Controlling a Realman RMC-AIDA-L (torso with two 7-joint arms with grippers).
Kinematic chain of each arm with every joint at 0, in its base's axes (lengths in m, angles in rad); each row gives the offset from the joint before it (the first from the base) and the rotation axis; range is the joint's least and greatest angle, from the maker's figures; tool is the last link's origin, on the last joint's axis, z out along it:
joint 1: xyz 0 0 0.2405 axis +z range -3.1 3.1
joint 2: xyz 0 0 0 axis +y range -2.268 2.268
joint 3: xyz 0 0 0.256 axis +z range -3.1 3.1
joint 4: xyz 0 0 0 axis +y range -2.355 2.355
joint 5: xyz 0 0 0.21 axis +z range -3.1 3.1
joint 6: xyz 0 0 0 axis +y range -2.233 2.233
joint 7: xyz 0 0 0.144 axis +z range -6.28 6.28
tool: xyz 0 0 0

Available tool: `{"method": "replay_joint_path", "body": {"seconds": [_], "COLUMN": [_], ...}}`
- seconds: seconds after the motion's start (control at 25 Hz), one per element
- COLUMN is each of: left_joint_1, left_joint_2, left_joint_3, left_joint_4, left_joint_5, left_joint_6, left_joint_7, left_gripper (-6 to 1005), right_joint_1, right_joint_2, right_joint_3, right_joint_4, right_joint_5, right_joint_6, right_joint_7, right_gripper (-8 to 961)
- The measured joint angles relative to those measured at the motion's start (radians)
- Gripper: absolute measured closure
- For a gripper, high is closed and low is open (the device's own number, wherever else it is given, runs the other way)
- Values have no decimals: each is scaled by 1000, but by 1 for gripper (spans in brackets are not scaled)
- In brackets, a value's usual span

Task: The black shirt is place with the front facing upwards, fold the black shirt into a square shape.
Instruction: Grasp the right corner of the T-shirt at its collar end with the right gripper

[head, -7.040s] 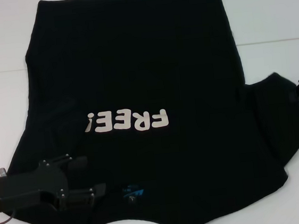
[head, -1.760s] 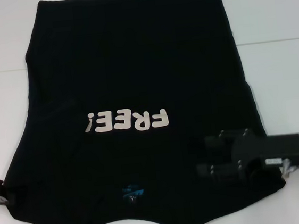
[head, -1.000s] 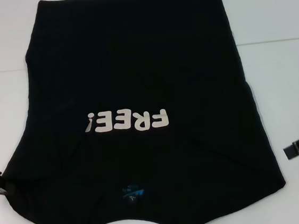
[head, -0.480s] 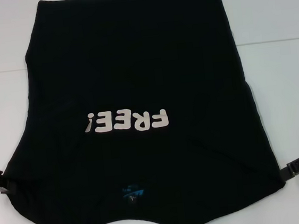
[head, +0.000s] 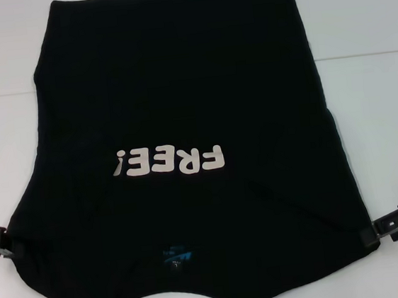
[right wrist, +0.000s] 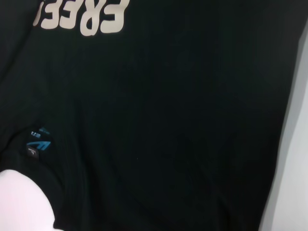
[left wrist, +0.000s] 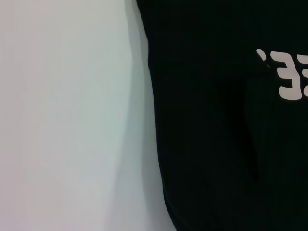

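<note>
Reaching in low from the bench's right edge, the right gripper (head: 378, 231) touches the near right corner of the black shirt (head: 180, 101); one dark fingertip lies against the cloth there, but whether its fingers pinch the fabric or stand apart cannot be told. Opposite it, at the bench's left edge, the left gripper (head: 2, 244) sits at the shirt's near left corner, only its dark end in view, and its fingers' stance cannot be told either. Between them the shirt lies flat, sides folded inward, covering most of the white bench (head: 372, 102) from the near edge to the far edge. Its cream "FREE!" lettering (head: 170, 161) faces upward, upside down from the head view, and the small blue neck label (head: 176, 255) lies near the near edge. A thin seam (head: 360, 55) crosses the bench top beyond the shirt's sides.
</note>
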Motion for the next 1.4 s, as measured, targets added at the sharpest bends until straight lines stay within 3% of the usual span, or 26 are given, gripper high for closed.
{"method": "replay_joint_path", "body": {"seconds": [1.4], "left_joint_1": [4], "left_joint_2": [0], "left_joint_3": [0], "left_joint_4": [-2], "left_joint_5": [-29], "left_joint_6": [8], "left_joint_7": [6], "left_gripper": [973], "right_joint_1": [16], "right_joint_2": [6], "right_joint_3": [2], "right_joint_4": [54], "right_joint_5": [5], "right_joint_6": [63], "right_joint_7": [-2], "right_gripper": [119]}}
